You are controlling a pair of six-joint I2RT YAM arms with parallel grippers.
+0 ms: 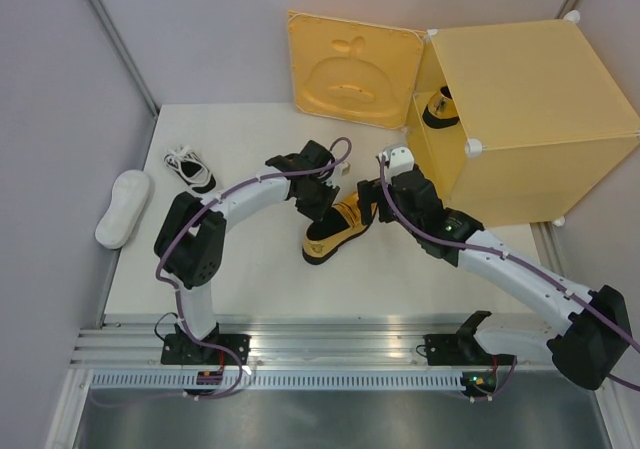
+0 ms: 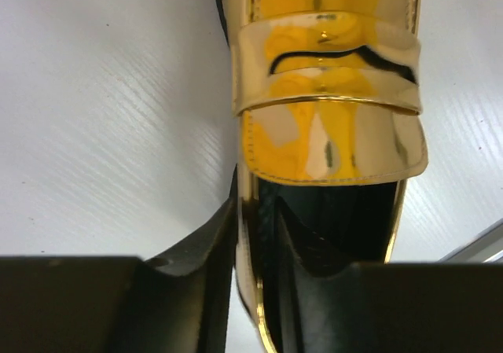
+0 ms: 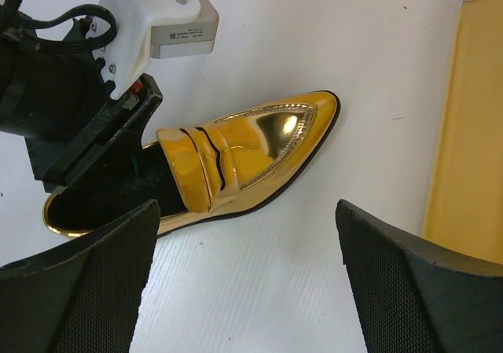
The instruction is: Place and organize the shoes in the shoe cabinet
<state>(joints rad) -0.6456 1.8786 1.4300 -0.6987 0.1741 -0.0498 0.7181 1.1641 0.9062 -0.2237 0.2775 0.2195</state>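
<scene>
A gold shoe [image 1: 335,231] lies on the table in front of the yellow shoe cabinet [image 1: 530,119]. My left gripper [image 1: 322,204] is opening around its side wall near the heel, one finger outside and one inside the opening, as the left wrist view [image 2: 255,219] shows on the shoe [image 2: 330,93]. My right gripper [image 1: 368,205] is open and empty well above the shoe's toe; in its wrist view [image 3: 247,282] the shoe [image 3: 244,152] lies ahead. A second gold shoe [image 1: 440,107] stands inside the cabinet. A white laced shoe [image 1: 190,166] and a plain white shoe [image 1: 123,207] lie at the far left.
The cabinet door [image 1: 355,69] is swung open to the left of the cabinet opening, standing at the table's back. Grey walls close in the left side and back. The cabinet's yellow front edge [image 3: 468,133] shows at the right of the right wrist view.
</scene>
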